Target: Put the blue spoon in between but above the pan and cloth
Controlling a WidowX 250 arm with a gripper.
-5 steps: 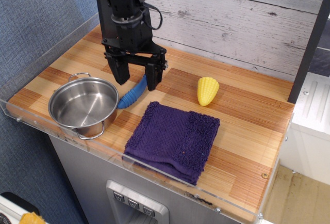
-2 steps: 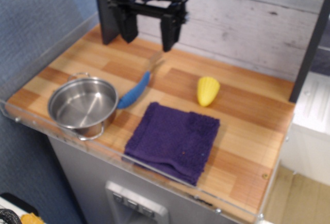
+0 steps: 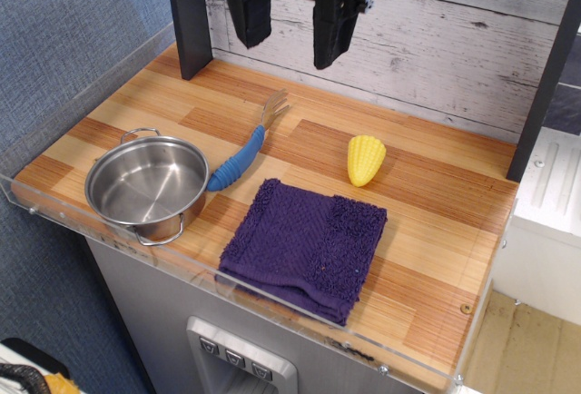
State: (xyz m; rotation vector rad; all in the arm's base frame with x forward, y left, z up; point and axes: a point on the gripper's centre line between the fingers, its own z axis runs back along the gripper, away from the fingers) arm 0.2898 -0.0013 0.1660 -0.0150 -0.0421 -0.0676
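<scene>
Presently, single view, observation.image. The tool hangs high at 12 o'clock of the frame, jaws spread wide and empty, grasping nothing, well apart from everything on the desk.

The blue spoon lies flat on the desk, handle end at about 7 o'clock touching or just beside the rim of the pan, metal head pointing to about 1 o'clock. What shows at the head looks pronged rather than bowl-shaped; too small to be sure. The cloth sits at 4 o'clock from the spoon, its near corner just beside the handle. A yellow corn cob stands apart at 3 o'clock of the spoon.

Judgement: the spoon sits between pan and cloth and reaches above both, so placement appears met or nearly so. To finish well, retreat straight up, jaws kept wide, no sideways sweep. If re-placing is wanted, grip the thick blue handle mid-length, jaws across it, and clear the pan rim before shifting.
</scene>
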